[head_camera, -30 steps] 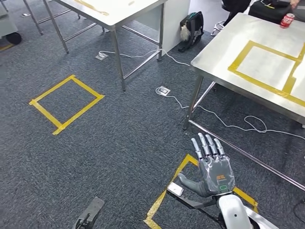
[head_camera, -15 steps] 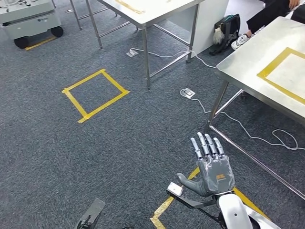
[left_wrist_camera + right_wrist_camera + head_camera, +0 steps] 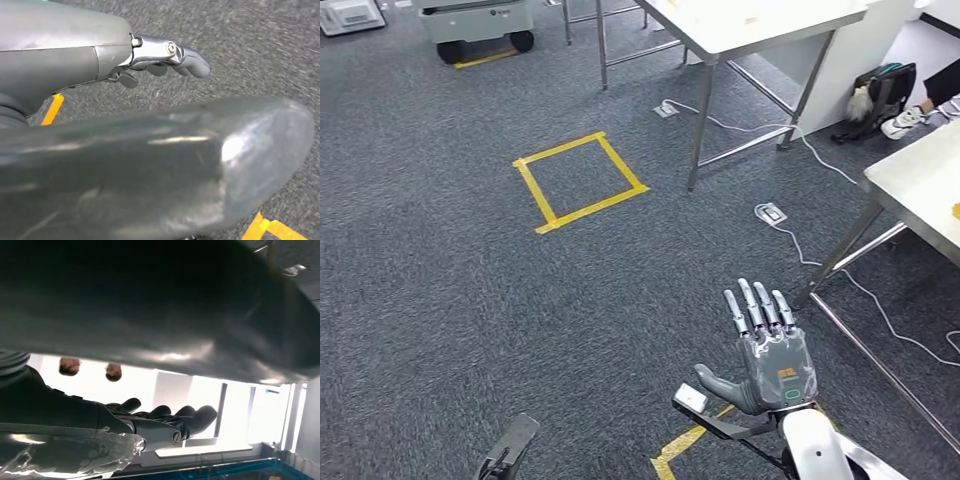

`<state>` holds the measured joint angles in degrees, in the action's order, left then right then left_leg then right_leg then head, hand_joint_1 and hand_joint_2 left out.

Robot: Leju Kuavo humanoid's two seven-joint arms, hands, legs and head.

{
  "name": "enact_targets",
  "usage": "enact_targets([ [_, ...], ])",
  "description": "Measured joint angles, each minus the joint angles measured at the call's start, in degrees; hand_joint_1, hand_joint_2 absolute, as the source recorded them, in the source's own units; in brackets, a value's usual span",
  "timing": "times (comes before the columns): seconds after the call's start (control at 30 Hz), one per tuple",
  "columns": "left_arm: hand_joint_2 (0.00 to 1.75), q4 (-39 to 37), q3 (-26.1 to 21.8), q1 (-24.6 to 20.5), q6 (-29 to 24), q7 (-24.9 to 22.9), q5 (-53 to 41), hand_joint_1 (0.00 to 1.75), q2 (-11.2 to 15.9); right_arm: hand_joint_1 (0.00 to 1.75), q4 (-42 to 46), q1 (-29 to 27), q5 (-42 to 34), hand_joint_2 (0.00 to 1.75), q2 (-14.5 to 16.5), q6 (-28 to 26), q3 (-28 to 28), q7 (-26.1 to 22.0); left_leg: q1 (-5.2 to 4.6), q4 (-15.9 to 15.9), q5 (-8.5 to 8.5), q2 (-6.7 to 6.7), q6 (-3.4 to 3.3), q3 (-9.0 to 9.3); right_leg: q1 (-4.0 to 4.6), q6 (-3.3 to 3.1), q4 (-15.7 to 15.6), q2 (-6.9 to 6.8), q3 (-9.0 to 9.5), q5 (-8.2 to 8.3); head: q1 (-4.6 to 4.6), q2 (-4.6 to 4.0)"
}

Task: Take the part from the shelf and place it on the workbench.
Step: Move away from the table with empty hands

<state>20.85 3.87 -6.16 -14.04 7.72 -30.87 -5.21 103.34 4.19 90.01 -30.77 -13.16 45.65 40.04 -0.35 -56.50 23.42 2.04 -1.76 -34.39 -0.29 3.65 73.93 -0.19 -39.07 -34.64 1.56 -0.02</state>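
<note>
Judging by your spread, empty right hand (image 3: 770, 360) over the carpet (image 3: 471, 300), nothing is fetched yet; the left hand's (image 3: 170, 55) grip is unclear, and I can't see the part.

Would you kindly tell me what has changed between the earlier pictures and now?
The whole head view has shifted: the robot has turned, so the taped floor square and the tables slid rightward in the picture; the things themselves did not move. The right robot hand stays raised, fingers spread, holding nothing.
</note>
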Motion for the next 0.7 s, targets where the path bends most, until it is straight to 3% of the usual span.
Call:
enact_targets([
  [0.03, 0.0, 0.0, 0.0, 0.0, 0.0, 0.0, 0.0, 0.0, 0.0, 0.0, 0.0, -0.1, 0.0, 0.0, 0.0, 0.0, 0.0, 0.0, -0.03, 0.0, -0.03, 0.81, -0.01, 0.02, 0.01, -0.08, 0.4, 0.12, -0.4, 0.58, -0.01, 0.0],
  [0.07, 0.0, 0.0, 0.0, 0.1, 0.0, 0.0, 0.0, 0.0, 0.0, 0.0, 0.0, -0.1, 0.0, 0.0, 0.0, 0.0, 0.0, 0.0, -0.02, 0.0, -0.05, 1.66, 0.01, 0.07, -0.01, -0.19, -1.8, 0.35, 0.44, 2.27, -0.02, 0.0],
  [0.13, 0.0, 0.0, 0.0, 0.0, 0.0, 0.0, 0.0, 0.0, 0.0, 0.0, 0.0, -0.1, 0.0, 0.0, 0.0, 0.0, 0.0, 0.0, 0.0, -0.1, -0.15, 3.32, 0.18, 0.15, -0.21, -0.45, -9.8, 2.36, 4.21, 6.29, -0.01, 0.0],
  [0.17, 0.0, 0.0, 0.0, 0.0, 0.0, 0.0, 0.0, 0.0, -0.1, 0.0, 0.0, -0.1, 0.0, 0.0, -0.1, 0.0, 0.0, 0.0, 0.0, -0.2, -0.21, 4.11, 0.39, 0.04, -0.38, -0.56, -13.4, 3.62, 6.03, 7.45, -0.03, 0.0],
  [0.23, 0.0, 0.0, 0.0, 0.0, 0.1, 0.0, 0.0, 0.0, -0.1, 0.0, 0.1, -0.2, 0.0, 0.0, -0.2, -0.1, -0.1, 0.0, 0.15, -0.2, -0.55, 5.44, 1.09, -0.45, -0.41, -0.91, -16.2, 4.89, 7.49, 7.75, -0.07, 0.0],
  [0.3, 0.0, 0.0, 0.0, 0.2, 0.1, 0.0, 0.0, 0.0, 0.0, 0.0, 0.2, -0.2, 0.0, 0.0, -0.3, -0.1, -0.1, 0.0, 0.36, -0.2, -0.86, 5.98, 1.82, -0.91, -0.28, -1.53, -16.5, 3.69, 7.6, 8.04, -0.07, 0.0],
  [0.37, 0.0, 0.0, 0.0, 0.3, 0.1, 0.1, 0.0, 0.0, 0.0, 0.0, 0.4, -0.2, 0.0, 0.0, -0.3, -0.1, -0.1, 0.0, 0.17, -2.1, 0.49, 3.28, 2.35, -2.01, -0.33, -2.26, -16.9, 2.23, 7.78, 8.37, -0.31, 0.0],
  [0.43, 0.0, 0.0, 0.0, 0.0, 0.1, 0.1, -0.1, 0.0, 0.0, 0.0, 0.5, -0.3, 0.0, 0.0, -0.3, -0.1, -0.1, 0.0, 0.08, -8.6, 4.08, -0.18, 2.78, -5.23, -0.27, -2.73, -17.1, 0.59, 7.83, 8.44, -0.55, 0.0],
  [0.5, 0.0, 0.0, 0.0, -0.1, 0.1, 0.1, -0.1, 0.0, 0.0, 0.0, 0.5, -0.3, 0.0, 0.0, -0.3, -0.1, -0.1, 0.0, 0.31, -15.7, 6.81, -1.11, 3.14, -8.67, -0.21, -2.86, -17.1, -1.16, 7.78, 8.37, -0.57, 0.0],
  [0.53, 0.0, 0.0, 0.0, 0.0, 0.1, 0.1, -0.1, 0.0, 0.0, 0.0, 0.5, -0.3, 0.0, 0.0, -0.3, -0.1, -0.1, 0.0, 0.42, -16.9, 6.77, -1.24, 3.26, -9.18, -0.21, -2.85, -17.1, -1.99, 7.77, 8.34, -0.59, 0.0],
  [0.57, 0.0, 0.0, 0.0, 0.1, 0.1, 0.1, -0.1, 0.0, -0.1, 0.0, 0.5, -0.3, 0.0, 0.0, -0.3, -0.1, -0.1, 0.0, 0.51, -15.7, 5.71, -1.46, 3.33, -8.47, -0.22, -2.8, -17.1, -2.77, 7.8, 8.3, -0.59, 0.0],
  [0.6, 0.0, 0.0, 0.0, 0.1, 0.1, 0.1, -0.1, 0.0, -0.1, 0.0, 0.5, -0.3, 0.0, 0.0, -0.3, -0.1, -0.1, 0.0, 0.57, -12.5, 4.0, -2.01, 3.36, -6.65, -0.24, -2.68, -17.1, -3.52, 7.88, 8.23, -0.59, 0.0],
  [0.63, 0.0, 0.0, 0.0, 0.0, 0.1, 0.1, -0.1, 0.0, -0.1, 0.0, 0.5, -0.3, 0.0, 0.0, -0.4, -0.1, -0.1, 0.0, 0.55, -8.5, 2.32, -3.37, 3.34, -4.29, -0.19, -2.5, -17.1, -4.19, 8.0, 8.12, -0.62, 0.0],
  [0.7, 0.0, 0.0, 0.0, -0.2, 0.1, 0.1, -0.1, 0.0, -0.1, 0.0, 0.6, -0.3, 0.0, 0.0, -0.4, -0.1, -0.1, 0.0, 0.41, -2.1, 0.55, -5.56, 2.92, -0.74, 0.2, -1.89, -16.8, -5.45, 8.11, 7.72, -0.64, 0.0],
])
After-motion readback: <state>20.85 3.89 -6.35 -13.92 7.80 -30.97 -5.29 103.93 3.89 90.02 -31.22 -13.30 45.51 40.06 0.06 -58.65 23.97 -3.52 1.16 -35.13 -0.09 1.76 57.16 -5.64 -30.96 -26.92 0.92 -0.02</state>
